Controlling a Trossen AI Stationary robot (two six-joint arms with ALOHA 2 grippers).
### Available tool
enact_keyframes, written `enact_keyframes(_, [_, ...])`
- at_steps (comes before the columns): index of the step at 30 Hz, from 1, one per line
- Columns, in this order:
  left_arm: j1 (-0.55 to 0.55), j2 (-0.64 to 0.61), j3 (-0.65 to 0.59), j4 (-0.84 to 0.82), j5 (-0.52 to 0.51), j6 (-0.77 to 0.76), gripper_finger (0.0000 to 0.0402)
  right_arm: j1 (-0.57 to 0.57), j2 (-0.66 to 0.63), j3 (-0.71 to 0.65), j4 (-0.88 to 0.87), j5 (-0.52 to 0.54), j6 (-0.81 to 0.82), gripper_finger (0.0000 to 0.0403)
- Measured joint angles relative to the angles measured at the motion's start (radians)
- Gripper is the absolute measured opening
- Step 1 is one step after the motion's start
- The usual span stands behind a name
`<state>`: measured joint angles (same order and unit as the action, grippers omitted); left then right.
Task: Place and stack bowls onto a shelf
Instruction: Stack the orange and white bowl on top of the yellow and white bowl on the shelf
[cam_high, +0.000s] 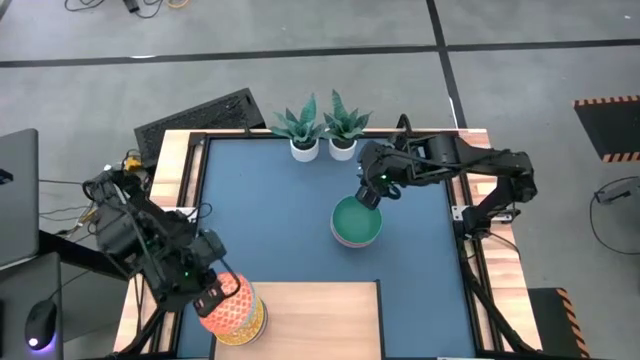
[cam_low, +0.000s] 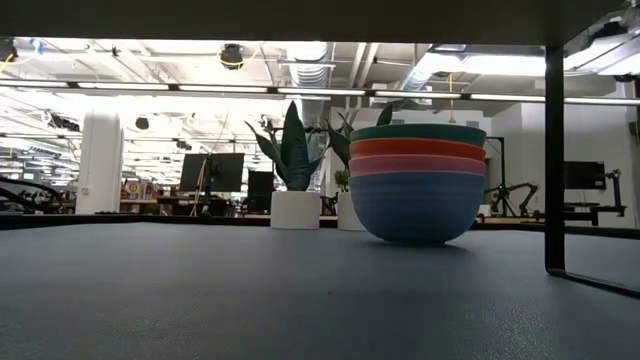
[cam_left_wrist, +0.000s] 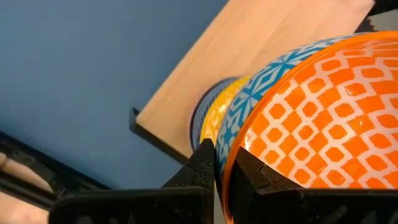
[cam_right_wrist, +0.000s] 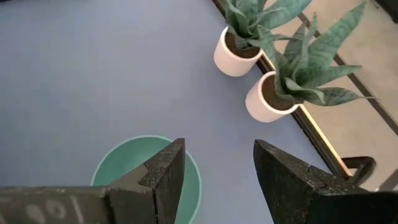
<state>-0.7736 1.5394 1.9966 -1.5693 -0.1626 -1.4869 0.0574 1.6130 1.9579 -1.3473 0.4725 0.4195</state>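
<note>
Shelf loaded with patterned bowls; plain stack on the tabletop.

You see the shelf (cam_high: 320, 318) at the table's near edge carrying the patterned stack, whose orange-red bowl (cam_left_wrist: 323, 130) the left gripper (cam_left_wrist: 214, 165) pinches by the rim. The green bowl (cam_high: 357, 220) tops the plain stack mid-table; the right gripper (cam_right_wrist: 217, 171) hovers over its far rim, fingers spread, empty.

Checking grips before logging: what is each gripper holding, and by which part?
The left gripper pinches the orange-red bowl by its rim; the right gripper holds nothing.
</note>
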Motion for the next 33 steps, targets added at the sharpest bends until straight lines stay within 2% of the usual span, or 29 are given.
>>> enact_keyframes(7, [-0.019,0.002,-0.065,0.006,0.039,-0.032,0.0000,0.000,0.025,0.001,0.017,-0.015,-0.002,0.0216])
enact_keyframes(13, [-0.019,0.010,-0.066,0.016,0.047,-0.027,0.0000,0.000,0.025,0.001,0.017,-0.034,-0.001,0.0216])
enact_keyframes(20, [0.015,0.041,-0.066,0.082,0.102,0.034,0.0000,0.000,0.026,0.001,0.017,-0.033,-0.001,0.0216])
enact_keyframes(33, [0.027,0.055,-0.066,0.060,0.139,0.034,0.0000,0.000,0.026,0.001,0.017,-0.033,-0.009,0.0216])
